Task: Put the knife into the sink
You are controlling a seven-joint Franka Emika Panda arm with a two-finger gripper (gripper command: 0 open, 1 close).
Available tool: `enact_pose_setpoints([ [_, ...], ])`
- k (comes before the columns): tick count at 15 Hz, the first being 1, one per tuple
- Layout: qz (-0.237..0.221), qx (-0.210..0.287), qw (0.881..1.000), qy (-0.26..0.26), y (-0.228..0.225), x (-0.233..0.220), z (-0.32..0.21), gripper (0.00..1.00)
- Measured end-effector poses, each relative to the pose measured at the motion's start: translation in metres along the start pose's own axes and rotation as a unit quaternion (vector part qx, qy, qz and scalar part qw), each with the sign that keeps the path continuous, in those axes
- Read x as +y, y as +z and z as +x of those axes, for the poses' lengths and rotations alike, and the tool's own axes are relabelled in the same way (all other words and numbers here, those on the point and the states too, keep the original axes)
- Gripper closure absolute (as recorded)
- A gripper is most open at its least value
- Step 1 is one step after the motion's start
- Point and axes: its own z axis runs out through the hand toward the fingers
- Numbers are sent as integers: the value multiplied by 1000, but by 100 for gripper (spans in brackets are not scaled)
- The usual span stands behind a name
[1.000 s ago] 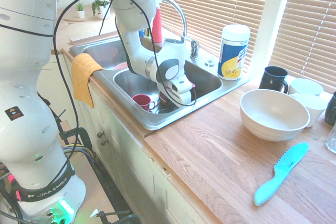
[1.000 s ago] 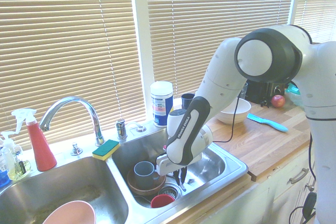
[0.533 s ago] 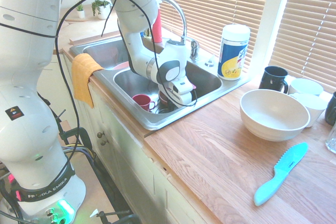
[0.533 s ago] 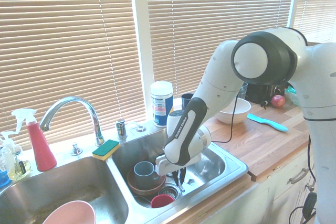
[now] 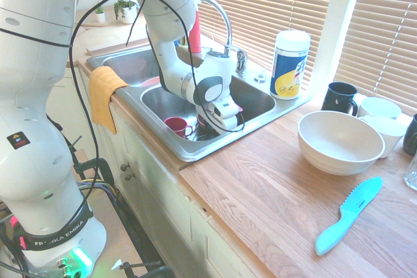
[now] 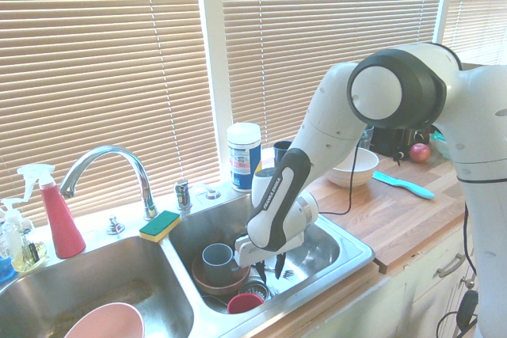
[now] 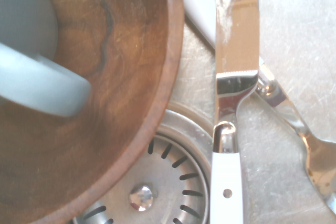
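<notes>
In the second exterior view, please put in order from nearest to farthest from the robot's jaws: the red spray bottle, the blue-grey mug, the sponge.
1. Blue-grey mug: right beside the jaws, in the same basin.
2. Sponge: on the rim between the basins.
3. Red spray bottle: behind the other basin.

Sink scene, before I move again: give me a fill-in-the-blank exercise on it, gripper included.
1. The knife lying in the sink has a handle coloured ____.
2. The blue-grey mug stands inside a brown ____.
3. The two fingers of the gripper are not together but ____.
4. The sponge is green on top and ____ underneath.

Missing words: white; bowl; apart; yellow.
</notes>
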Motion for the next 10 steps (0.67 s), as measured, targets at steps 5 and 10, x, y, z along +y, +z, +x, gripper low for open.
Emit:
enact_pose_setpoints([
  [5,10,5,1000,-5,-10,-2,0,0],
  [10,27,38,998,-29,-92,8,-4,0],
])
